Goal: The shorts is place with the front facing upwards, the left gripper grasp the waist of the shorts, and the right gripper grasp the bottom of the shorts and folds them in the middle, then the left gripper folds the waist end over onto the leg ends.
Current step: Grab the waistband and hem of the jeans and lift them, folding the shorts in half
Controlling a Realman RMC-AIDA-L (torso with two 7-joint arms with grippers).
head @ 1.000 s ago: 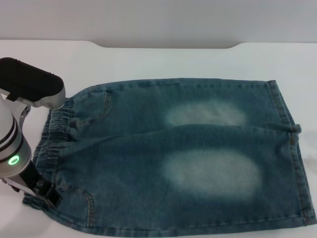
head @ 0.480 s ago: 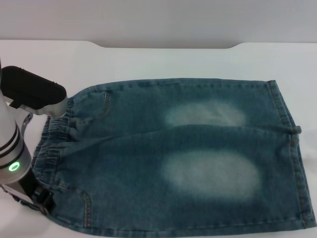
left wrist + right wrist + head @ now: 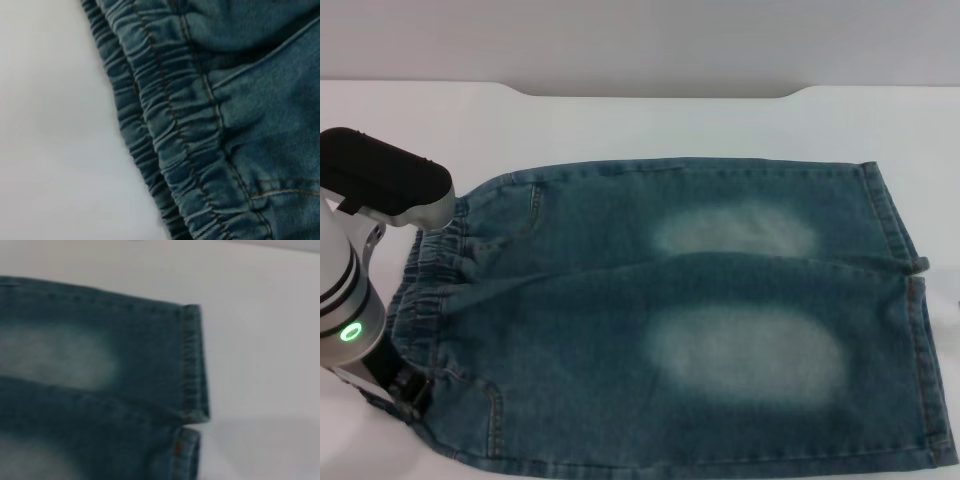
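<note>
The denim shorts (image 3: 720, 320) lie flat and front up on the white table (image 3: 620, 125). Their ruffled elastic waist (image 3: 425, 280) is at the left, and the two leg ends (image 3: 898, 220) are at the right. My left gripper (image 3: 405, 385) is low at the near end of the waist, under its silver-white arm with the green ring. The left wrist view shows the gathered waist (image 3: 170, 135) close up against bare table. In the right wrist view, the far leg's stitched hem (image 3: 192, 365) and the split between the legs show. The right gripper is out of view.
The table's far edge (image 3: 660, 93) runs across the top of the head view. White table surface (image 3: 920, 130) surrounds the shorts on the far side and to the right.
My left arm has shifted slightly, and its gripper has closed partway at the near end of the waist. The shorts lie almost as before.
</note>
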